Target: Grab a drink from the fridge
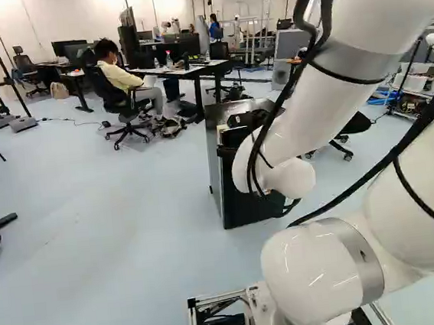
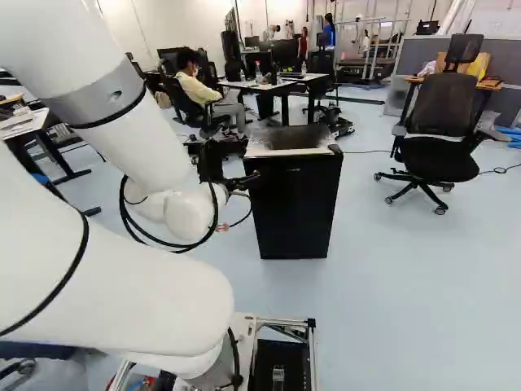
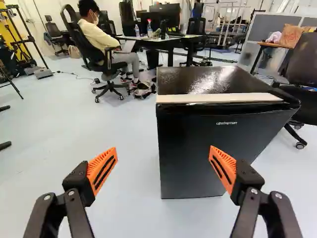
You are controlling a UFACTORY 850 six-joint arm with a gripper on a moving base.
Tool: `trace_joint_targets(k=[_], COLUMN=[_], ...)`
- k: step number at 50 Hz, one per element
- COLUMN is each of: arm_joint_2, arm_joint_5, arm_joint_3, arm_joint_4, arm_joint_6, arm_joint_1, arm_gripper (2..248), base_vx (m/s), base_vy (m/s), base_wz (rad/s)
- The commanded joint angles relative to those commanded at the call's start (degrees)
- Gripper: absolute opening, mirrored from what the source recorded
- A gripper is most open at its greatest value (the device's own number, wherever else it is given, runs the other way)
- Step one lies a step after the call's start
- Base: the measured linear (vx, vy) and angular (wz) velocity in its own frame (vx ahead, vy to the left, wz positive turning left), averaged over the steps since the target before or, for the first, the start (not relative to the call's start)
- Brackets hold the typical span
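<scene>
Well, the black mini fridge (image 3: 218,148) was found standing on the floor ahead of the arm, and its door looked shut, with a pale strip (image 3: 220,97) seen along the top front edge. No drink could be spotted in it, since nothing of the inside was shown, so whatever was meant to be grabbed was presumably hidden behind that door.

The gripper (image 3: 163,151) was held short of the fridge, its two orange-padded fingers spread well apart with nothing caught between them. No contact with the door was seen in the wrist view, and the fridge was lined up more with one finger than with the other. The white arm (image 2: 130,134) was stretched forward, placed left of the fridge in the right base view.

Further out, an office chair (image 2: 444,122) was seen off to the right of the fridge in that same view, and a desk (image 3: 173,37) with a bottle (image 3: 149,28) on it was set behind. That bottle wasn't counted as the target, tbh, as a drink from the fridge was asked for.

Progress-wise, it was judged to be early days: the fridge had been put in front of the gripper, and that was about it. The door was left to be reached and pulled open, then a drink found, gripped and lifted out.
</scene>
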Motion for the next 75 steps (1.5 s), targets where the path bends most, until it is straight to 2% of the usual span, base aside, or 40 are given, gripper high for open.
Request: trace_joint_targets(k=[31, 75], arm_joint_2=[-1.97, -9.01], arm_joint_5=[0.83, 5.68], arm_joint_3=[-1.70, -7.36], arm_joint_4=[7.22, 21.87], arm_joint_6=[0.00, 0.00], arm_joint_1=[6.63, 16.02], arm_gripper=[247, 247], base_vx=[0.000, 0.000], base_vy=[0.000, 0.000], base_wz=[0.000, 0.000])
